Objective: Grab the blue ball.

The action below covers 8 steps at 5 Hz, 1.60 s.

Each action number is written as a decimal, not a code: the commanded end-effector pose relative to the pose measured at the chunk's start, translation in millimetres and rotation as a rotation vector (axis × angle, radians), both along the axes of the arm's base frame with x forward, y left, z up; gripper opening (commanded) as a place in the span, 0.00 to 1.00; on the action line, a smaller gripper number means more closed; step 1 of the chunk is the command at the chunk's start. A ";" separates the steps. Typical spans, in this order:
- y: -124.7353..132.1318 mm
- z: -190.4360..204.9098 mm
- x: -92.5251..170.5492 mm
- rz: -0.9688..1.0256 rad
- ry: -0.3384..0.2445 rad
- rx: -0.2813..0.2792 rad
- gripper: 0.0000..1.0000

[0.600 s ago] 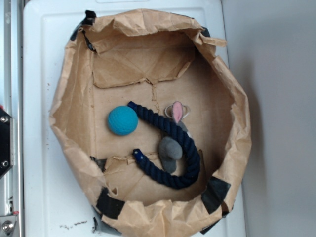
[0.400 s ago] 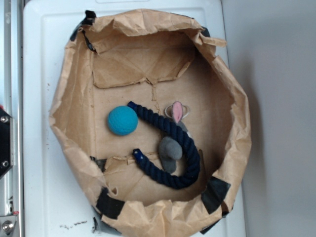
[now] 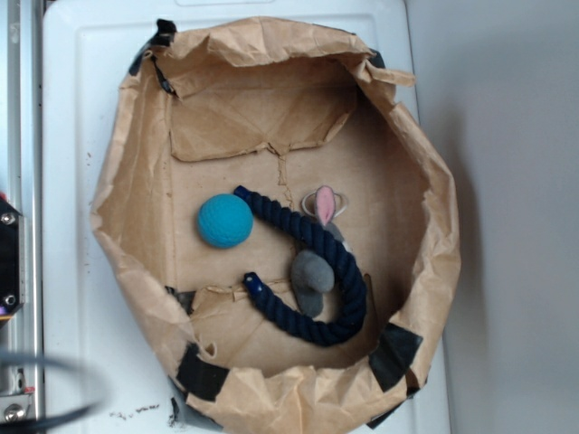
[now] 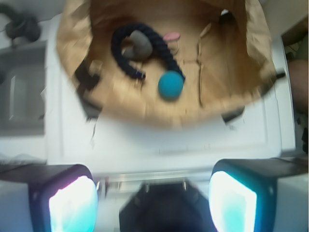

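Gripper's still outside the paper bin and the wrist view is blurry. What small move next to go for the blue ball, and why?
Probably advance over the near rim of the paper bin toward the blue ball, keeping the gripper open. Its fingers stand wide apart, well short of the bin, and the ball lies clear on top, its edge against the navy rope.

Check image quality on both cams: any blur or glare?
Exterior: sharp and evenly lit, blue ball and navy rope crisp; only a dark blurred streak at bottom left. Wrist: motion-blurred throughout, paper bin edges smeared, gripper pads glaring bright cyan-pink and out of focus.
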State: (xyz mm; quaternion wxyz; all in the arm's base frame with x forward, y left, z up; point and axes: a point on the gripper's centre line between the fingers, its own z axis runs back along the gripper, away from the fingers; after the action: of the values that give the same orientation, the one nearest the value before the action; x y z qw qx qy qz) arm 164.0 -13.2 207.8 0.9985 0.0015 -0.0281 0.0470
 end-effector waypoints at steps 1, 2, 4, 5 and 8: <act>3.6 8.2 2.7 0.028 -0.037 0.000 1.00; 3.6 8.2 2.7 0.028 -0.037 0.000 1.00; 3.4 -14.7 75.1 -0.057 -0.059 -0.109 1.00; 5.7 -44.6 100.1 -0.164 -0.083 -0.120 1.00; 29.6 -112.6 105.4 -0.393 -0.082 -0.020 1.00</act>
State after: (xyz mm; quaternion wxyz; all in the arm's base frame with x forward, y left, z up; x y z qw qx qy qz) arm 265.3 17.0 86.8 0.9870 -0.0214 -0.0523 -0.1508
